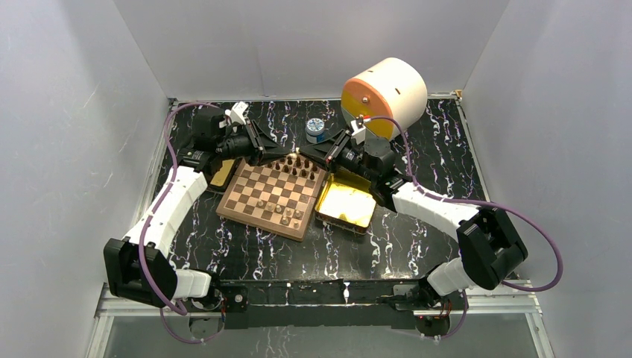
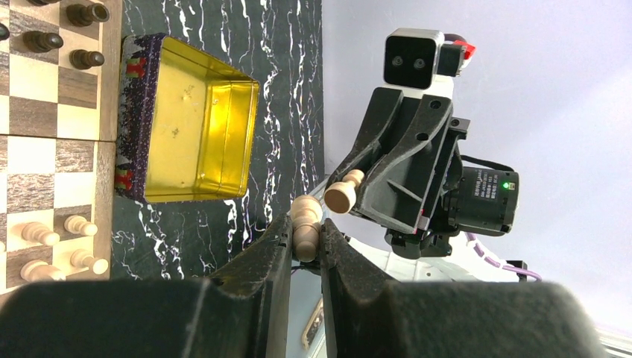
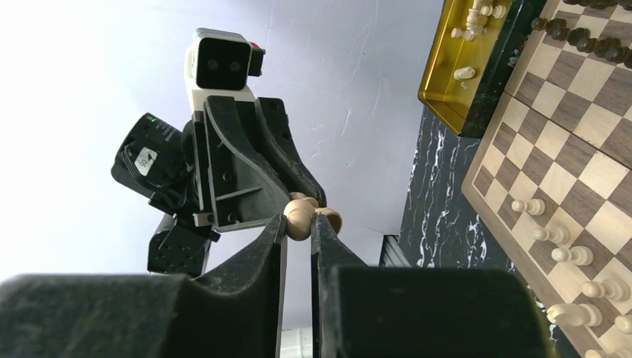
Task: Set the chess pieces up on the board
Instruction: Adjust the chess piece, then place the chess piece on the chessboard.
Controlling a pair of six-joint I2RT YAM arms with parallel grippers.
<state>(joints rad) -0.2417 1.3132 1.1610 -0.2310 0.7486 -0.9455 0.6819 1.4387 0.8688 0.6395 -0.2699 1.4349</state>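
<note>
The left gripper (image 2: 306, 233) is pinching a pale piece (image 2: 306, 216) between its two black fingers. The piece's long axis is running along the gap between them, and its rounded end is pointing out past the tips toward the right gripper (image 3: 299, 227). The right gripper is facing it tip to tip, with its own fingers pressed together on a second pale piece. A round pale base (image 2: 343, 197) is showing just beside the tips, facing the left wrist camera; it belongs to that second piece.

The two grippers are meeting in the air over the far edge of the board (image 1: 261, 183). Dark pieces (image 1: 299, 165) are standing upright along that far edge, and pale pieces (image 1: 279, 210) are standing toward the near edge.

One gold tray (image 1: 344, 203) is lying against the board's right edge. Another gold tray (image 1: 221, 173) is lying at its left edge, partly under the left arm, with a few pale men inside.

All this is resting on the black marbled table (image 1: 402, 246). A cream cylinder with an orange face (image 1: 384, 93) is sitting toward the table's far right corner, with a small blue-topped container (image 1: 316, 130) beside it
</note>
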